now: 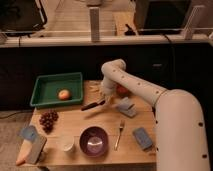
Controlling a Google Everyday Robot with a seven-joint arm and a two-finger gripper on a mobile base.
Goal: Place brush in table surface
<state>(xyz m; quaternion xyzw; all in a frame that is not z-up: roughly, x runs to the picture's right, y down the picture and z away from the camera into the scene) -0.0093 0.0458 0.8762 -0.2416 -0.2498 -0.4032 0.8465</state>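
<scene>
Surface: table surface point(75, 122) of tan planks — dark room behind.
Hidden: gripper point(106, 99) fingers blur together; whether they pinch the brush point(93, 105) I cannot tell.
Arm: white, bent down over the table's middle.
Brush: beside green tray point(49, 97), right at the gripper.

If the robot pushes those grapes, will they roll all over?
Probably not far. The grapes sit as one clumped bunch on the table surface, so they would likely slide or wobble together. A loose grape might roll. They look soft, so squeezing could squash them. The gripper is over by the brush.
</scene>
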